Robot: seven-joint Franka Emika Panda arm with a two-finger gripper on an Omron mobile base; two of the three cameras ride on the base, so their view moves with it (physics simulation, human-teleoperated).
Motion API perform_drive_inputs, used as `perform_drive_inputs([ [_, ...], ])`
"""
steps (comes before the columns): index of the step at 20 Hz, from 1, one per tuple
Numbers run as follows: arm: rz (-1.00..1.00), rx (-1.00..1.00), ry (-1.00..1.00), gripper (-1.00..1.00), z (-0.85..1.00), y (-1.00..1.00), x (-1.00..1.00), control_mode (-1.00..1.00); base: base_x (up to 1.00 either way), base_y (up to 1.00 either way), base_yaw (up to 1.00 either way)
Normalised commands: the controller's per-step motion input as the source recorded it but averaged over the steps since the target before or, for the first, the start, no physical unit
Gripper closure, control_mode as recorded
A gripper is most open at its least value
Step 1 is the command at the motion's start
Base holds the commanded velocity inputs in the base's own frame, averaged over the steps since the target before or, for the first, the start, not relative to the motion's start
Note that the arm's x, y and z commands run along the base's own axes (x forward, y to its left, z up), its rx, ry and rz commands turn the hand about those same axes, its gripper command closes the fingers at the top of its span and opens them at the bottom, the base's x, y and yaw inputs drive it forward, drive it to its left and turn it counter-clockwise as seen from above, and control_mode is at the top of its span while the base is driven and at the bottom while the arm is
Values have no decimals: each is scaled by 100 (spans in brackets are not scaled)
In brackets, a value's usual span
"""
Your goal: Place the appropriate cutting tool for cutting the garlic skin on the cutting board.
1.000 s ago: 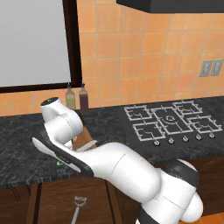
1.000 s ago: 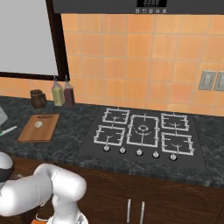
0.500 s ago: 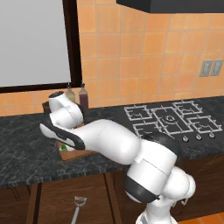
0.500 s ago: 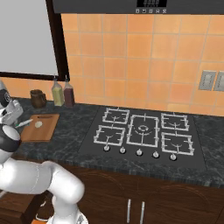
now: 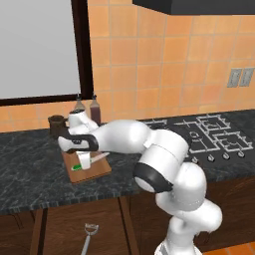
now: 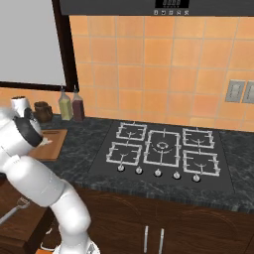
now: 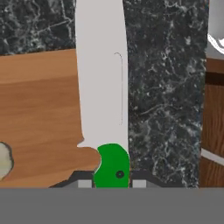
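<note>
Your widest surface is the dark speckled tabletop, and its left and right ends run out of both base views. Take the cutting board as your landmark. In the left base view the arm covers its far half, so you cannot see the slot handle. In the right base view only about the right half of it shows past the robot's wrist.

To the right of the board sits one stove with five burners and five knobs along its front edge. Behind the board, against the wall, you have two bottles side by side and one short dark cup to their left. Below the board's front edge, down at the brown cabinets, is one grey forked thing, its lower end cut off by the bottom of the left base view.

The end effector hangs over the board, and its fingers are clamped on the knife. In the hand view you see the two fingertips pressed against either side of the green handle, most of which is hidden by the frame edge. The pale blade runs up out of the top of that view, lying along the board's edge, partly over the wood and partly over the tabletop. You cannot tell whether the blade touches the board.

One garlic bulb sits on the board, cut off at the left edge of the hand view. It is at least partly hidden by the arm in the base views.
</note>
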Motion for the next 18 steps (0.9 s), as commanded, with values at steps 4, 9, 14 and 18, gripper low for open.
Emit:
perform_drive_inputs([
  [4,0,0,-4,100,-45,0,27,-100,0,0,0],
  [9,0,0,0,-100,-36,1,29,-100,0,0,0],
  [14,-1,1,-10,-100,4,-13,-29,-100,0,0,0],
  [18,-7,0,-28,-100,63,-63,-86,-100,0,0,0],
])
